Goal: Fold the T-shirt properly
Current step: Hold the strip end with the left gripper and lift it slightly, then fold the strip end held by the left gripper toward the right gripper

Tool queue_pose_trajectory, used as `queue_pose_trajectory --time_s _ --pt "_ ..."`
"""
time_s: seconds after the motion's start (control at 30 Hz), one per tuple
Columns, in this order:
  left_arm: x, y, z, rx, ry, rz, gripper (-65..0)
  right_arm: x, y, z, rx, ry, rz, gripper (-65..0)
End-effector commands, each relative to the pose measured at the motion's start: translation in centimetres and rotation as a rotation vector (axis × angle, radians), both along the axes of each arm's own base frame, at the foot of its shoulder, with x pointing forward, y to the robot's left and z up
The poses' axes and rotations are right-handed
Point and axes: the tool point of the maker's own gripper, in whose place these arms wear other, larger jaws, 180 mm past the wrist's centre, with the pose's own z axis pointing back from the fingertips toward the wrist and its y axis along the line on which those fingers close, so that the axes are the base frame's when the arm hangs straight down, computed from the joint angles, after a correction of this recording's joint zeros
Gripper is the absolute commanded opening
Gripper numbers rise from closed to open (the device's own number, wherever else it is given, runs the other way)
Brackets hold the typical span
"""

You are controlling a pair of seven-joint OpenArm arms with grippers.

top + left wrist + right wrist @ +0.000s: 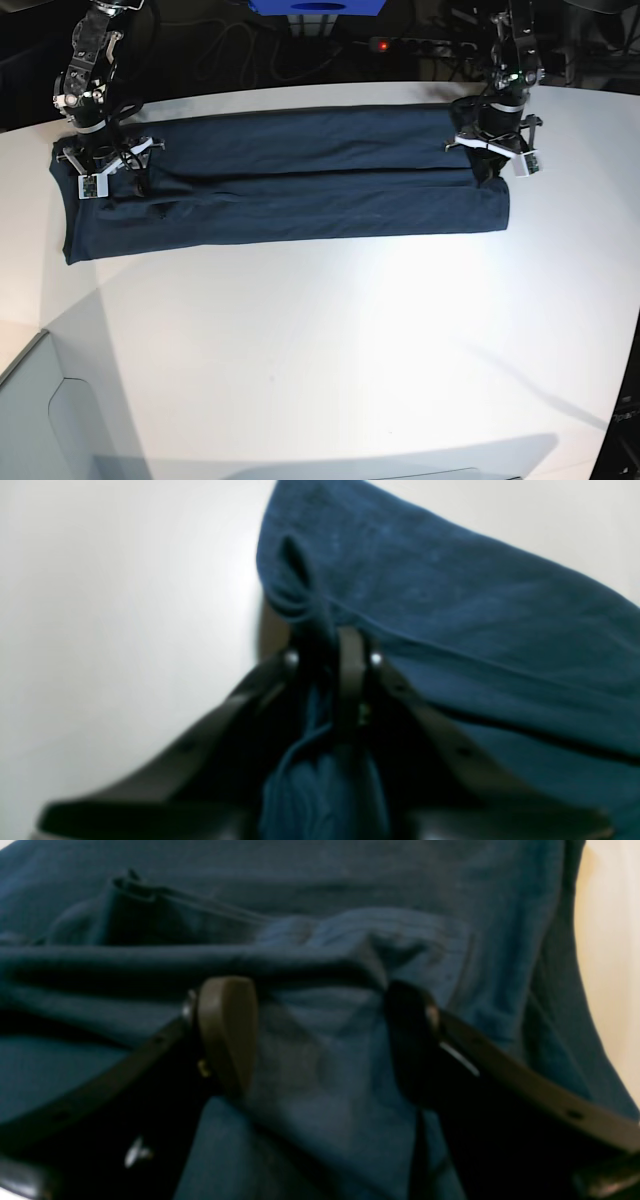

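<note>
The dark navy T-shirt lies on the white table as a long band folded lengthwise, running left to right. My left gripper is at the band's right end. In the left wrist view the left gripper is shut on a bunched fold of the T-shirt, with cloth pinched between the jaws. My right gripper is at the band's left end. In the right wrist view the right gripper is open, its fingers wide apart and pressed down over rumpled folds of the T-shirt.
The white table stretches toward the camera in front of the shirt. Its edge cuts across the lower left corner. Behind the table are cables, a power strip with a red light and a blue box.
</note>
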Motion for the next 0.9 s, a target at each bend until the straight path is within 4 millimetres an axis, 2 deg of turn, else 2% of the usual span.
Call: queue_pose_trajectory --time_s 0.0,0.1,0.27,0.4,0.53,0.77,0.87 --pt "0.7 0.3 1.6 0.016 -0.052 0.002 -65.0 -0.5 -0.5 -0.4 -0.022 0.038 0.003 -26.4" --pt "1.3 0.7 3.3 0.037 -0.096 0.007 -65.0 -0.5 -0.5 -0.4 -0.022 0.037 0.003 -26.4" --pt "2.2 -0.4 6.7 0.049 -0.179 -0.028 -65.0 -0.4 -0.5 -0.3 -0.022 0.036 0.004 -26.4" --pt "2.6 -3.7 9.0 0.031 -0.239 -0.09 -65.0 -0.4 -0.5 -0.3 -0.022 0.036 0.004 -26.4" --pt "2.5 -9.4 9.8 0.063 -0.254 -0.237 -65.0 -0.4 -0.5 -0.3 -0.022 0.036 0.004 -26.4" --pt "1.2 -20.4 8.2 0.056 -0.228 -0.484 -65.0 -0.4 -0.5 -0.3 -0.022 0.036 0.004 -26.4" --pt "1.1 -24.6 8.2 0.053 -0.247 -0.584 -65.0 -0.4 -0.5 -0.3 -0.022 0.034 0.005 -26.4"
